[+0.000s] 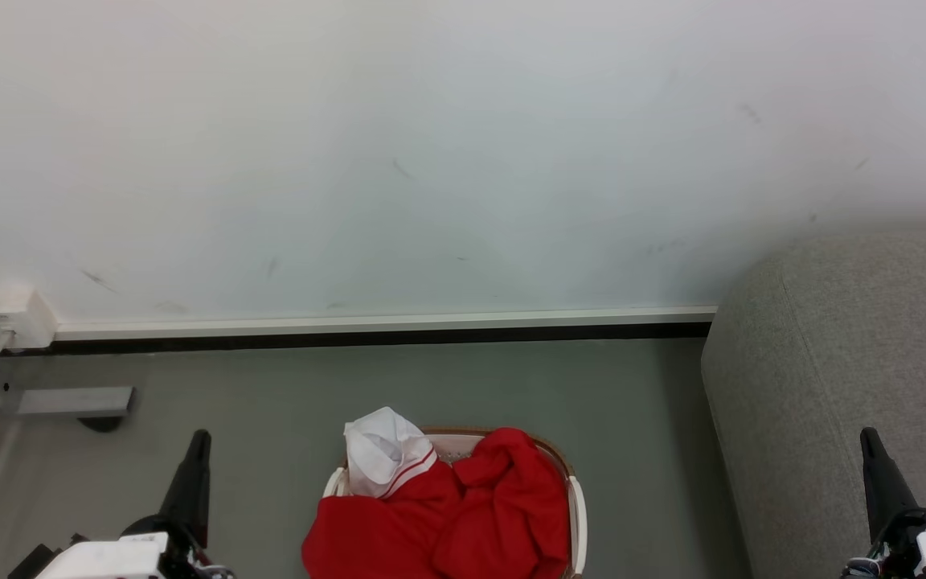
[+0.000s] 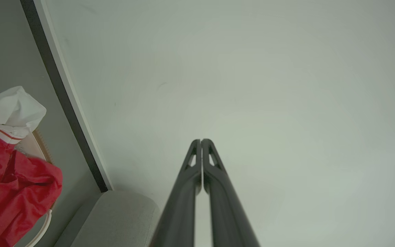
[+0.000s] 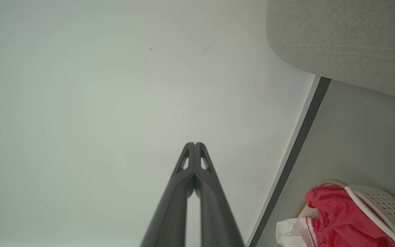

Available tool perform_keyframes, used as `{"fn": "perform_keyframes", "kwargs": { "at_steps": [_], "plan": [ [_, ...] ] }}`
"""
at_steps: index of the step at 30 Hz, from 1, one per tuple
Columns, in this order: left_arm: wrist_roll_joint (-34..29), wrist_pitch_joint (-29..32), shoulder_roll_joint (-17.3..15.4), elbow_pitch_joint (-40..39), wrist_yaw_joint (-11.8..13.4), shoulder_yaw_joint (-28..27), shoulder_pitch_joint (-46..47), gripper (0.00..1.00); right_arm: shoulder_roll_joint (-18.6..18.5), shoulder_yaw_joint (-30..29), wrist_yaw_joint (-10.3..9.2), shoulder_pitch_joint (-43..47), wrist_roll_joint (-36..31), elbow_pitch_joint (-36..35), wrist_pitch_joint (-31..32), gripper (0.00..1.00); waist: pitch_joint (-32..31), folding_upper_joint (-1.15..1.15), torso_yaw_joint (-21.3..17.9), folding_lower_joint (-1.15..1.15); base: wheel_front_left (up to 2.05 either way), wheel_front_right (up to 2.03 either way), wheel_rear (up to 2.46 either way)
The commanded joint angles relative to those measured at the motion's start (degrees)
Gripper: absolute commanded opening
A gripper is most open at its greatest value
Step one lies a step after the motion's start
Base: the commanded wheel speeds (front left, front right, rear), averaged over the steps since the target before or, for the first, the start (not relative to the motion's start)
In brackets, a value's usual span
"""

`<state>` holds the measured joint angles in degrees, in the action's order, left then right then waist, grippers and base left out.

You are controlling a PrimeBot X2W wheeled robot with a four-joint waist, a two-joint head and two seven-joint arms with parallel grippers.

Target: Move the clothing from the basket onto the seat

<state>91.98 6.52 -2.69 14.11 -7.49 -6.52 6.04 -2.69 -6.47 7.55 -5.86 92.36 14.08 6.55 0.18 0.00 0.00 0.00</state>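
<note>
Red clothing (image 1: 463, 515) with a white trimmed part (image 1: 383, 458) is heaped in the cream basket (image 1: 576, 515) on the floor at the bottom centre of the head view. The grey seat (image 1: 849, 378) stands to its right. My left gripper (image 1: 199, 438) is shut and empty, raised to the left of the basket. My right gripper (image 1: 867, 436) is shut and empty in front of the seat. In the left wrist view my left gripper (image 2: 201, 140) points at the wall, with the clothing (image 2: 9, 192) at the left edge. The right wrist view has my right gripper (image 3: 194, 144), clothing (image 3: 338, 219), basket (image 3: 379, 202) and seat (image 3: 348, 37).
A white wall (image 1: 463, 145) with a pale skirting board (image 1: 383, 323) runs behind the basket. A white box (image 1: 9, 315) sits on the wall at the left, above a grey metal foot (image 1: 69, 400). Grey floor (image 1: 270, 402) lies between the basket and the wall.
</note>
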Motion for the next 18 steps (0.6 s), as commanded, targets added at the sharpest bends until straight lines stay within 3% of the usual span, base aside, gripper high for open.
{"fn": "perform_keyframes", "kwargs": {
  "at_steps": [1, 18],
  "plan": [
    [0.82, 0.19, -0.40, -0.18, -0.09, -0.07, 0.47, 0.00, -0.40, -0.19, -0.13, -0.72, 0.12, -0.24, 0.12, 0.00, 0.00, 0.00, 0.00, 0.00, 0.00, 0.00, 0.00],
    [0.82, 0.19, -0.40, -0.18, -0.09, -0.07, 0.47, 0.00, -0.40, -0.19, -0.13, -0.72, 0.12, -0.24, 0.12, 0.00, 0.00, 0.00, 0.00, 0.00, 0.00, 0.00, 0.00]
  ]
}}
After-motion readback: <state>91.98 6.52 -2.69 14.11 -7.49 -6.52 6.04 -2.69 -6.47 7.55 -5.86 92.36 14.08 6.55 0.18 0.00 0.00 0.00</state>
